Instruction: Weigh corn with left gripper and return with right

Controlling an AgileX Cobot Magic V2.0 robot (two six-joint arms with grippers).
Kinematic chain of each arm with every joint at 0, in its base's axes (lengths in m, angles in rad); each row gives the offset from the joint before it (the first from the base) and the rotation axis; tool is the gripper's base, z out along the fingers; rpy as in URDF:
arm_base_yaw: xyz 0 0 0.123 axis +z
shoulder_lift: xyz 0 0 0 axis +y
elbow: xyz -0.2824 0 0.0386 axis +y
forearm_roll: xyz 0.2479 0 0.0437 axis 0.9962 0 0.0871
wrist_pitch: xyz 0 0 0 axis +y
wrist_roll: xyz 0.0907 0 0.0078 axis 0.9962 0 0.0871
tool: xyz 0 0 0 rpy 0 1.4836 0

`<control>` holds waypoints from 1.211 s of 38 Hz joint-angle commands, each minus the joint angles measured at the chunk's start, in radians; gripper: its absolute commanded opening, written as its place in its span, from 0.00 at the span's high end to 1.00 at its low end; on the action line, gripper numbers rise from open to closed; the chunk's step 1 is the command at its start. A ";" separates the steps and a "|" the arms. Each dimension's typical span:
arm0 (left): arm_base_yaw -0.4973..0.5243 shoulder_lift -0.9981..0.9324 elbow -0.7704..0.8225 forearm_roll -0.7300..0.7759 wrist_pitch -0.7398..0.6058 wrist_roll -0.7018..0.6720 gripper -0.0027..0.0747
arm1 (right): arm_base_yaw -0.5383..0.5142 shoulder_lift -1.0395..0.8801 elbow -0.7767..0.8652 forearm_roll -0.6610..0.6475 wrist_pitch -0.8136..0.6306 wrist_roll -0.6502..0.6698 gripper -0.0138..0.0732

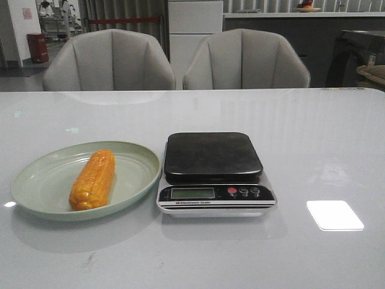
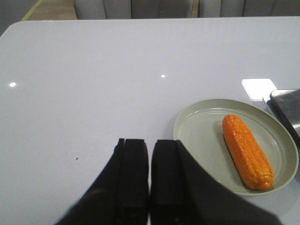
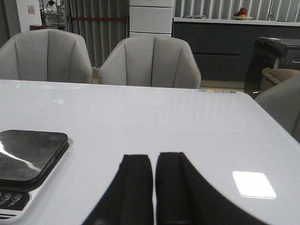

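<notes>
Though partly open, left pincer [image 2: 150, 164] away from corn [image 2: 247, 158].

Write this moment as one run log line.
orange-yellow corn cob: on green plate | black-topped kitchen scale: empty | left fingers: partly open | right fingers: partly open

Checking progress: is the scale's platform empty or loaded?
Empty. The scale has a bare dark platform; the corn lies on the green plate beside it.

Showroom-like hall, chairs [image 1: 109, 60], counter [image 3: 234, 19]
</notes>
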 commanded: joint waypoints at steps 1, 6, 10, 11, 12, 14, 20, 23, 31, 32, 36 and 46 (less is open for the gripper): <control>0.000 0.048 -0.041 -0.017 -0.066 -0.006 0.81 | -0.007 -0.020 0.008 -0.010 -0.085 -0.006 0.62; 0.000 0.094 -0.068 -0.017 -0.054 -0.006 0.67 | -0.007 -0.020 0.008 -0.010 -0.085 -0.006 0.62; 0.000 0.133 -0.113 -0.025 -0.006 -0.006 0.43 | -0.007 -0.020 0.008 -0.010 -0.085 -0.006 0.62; 0.000 0.149 -0.129 -0.027 0.010 -0.006 0.36 | -0.007 -0.020 0.008 -0.010 -0.085 -0.006 0.62; 0.000 0.161 -0.145 -0.035 0.020 -0.006 0.31 | -0.007 -0.020 0.008 -0.010 -0.085 -0.006 0.62; -0.007 0.191 -0.173 -0.043 0.038 -0.006 0.20 | -0.007 -0.020 0.008 -0.010 -0.085 -0.006 0.62; -0.069 0.309 -0.257 -0.048 0.070 -0.004 0.11 | -0.007 -0.020 0.008 -0.010 -0.085 -0.006 0.62; -0.118 0.382 -0.294 -0.072 0.077 -0.004 0.11 | -0.007 -0.020 0.008 -0.010 -0.085 -0.006 0.62; -0.281 0.617 -0.372 -0.108 0.072 -0.048 0.11 | -0.007 -0.020 0.008 -0.010 -0.085 -0.006 0.62; -0.293 0.642 -0.380 -0.108 0.069 -0.059 0.11 | -0.007 -0.020 0.008 -0.010 -0.085 -0.006 0.62; -0.341 0.757 -0.406 -0.108 0.041 -0.089 0.11 | -0.007 -0.020 0.008 -0.010 -0.085 -0.006 0.62; -0.371 0.989 -0.480 -0.136 -0.016 -0.117 0.12 | -0.007 -0.020 0.008 -0.010 -0.085 -0.006 0.62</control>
